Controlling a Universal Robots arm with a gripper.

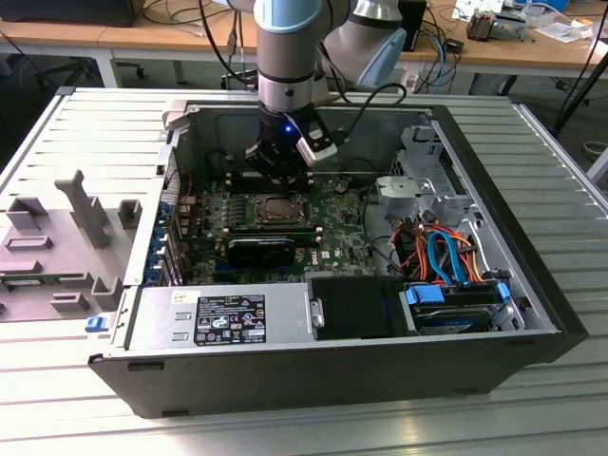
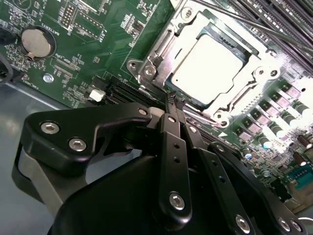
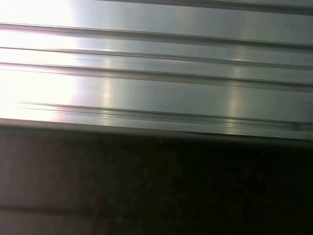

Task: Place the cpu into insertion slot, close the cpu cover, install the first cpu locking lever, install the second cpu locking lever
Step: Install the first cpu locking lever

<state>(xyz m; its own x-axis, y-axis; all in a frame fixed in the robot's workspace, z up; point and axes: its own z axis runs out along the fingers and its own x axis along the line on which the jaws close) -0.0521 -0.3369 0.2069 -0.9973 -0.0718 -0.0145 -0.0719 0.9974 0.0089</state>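
silver-grey metal catches the light in the second wrist view, where we see the small flat square cpu (image 2: pixel 211 66) lying in the square silvery-rimmed insertion slot (image 2: pixel 152 58) on the green motherboard (image 2: pixel 98 44). the thin silvery frame-shaped cpu cover (image 2: pixel 266 73) lies down around the chip, its window showing the chip's top. our black tool (image 2: pixel 174 104) hangs just beside the slot's near edge, its two slim fingers (image 2: pixel 172 132) pressed together with nothing visibly between them; the tips sit at the socket's rim, though we cannot tell whether they touch a lever. a round silver coin battery (image 2: pixel 35 41) sits well apart on the board. in the exterior view the tool (image 1: pixel 281 169) reaches down into the open black computer case (image 1: pixel 313 370), which rests on the ribbed grey metal counter (image 1: pixel 560 418), just behind the socket (image 1: pixel 275 211).
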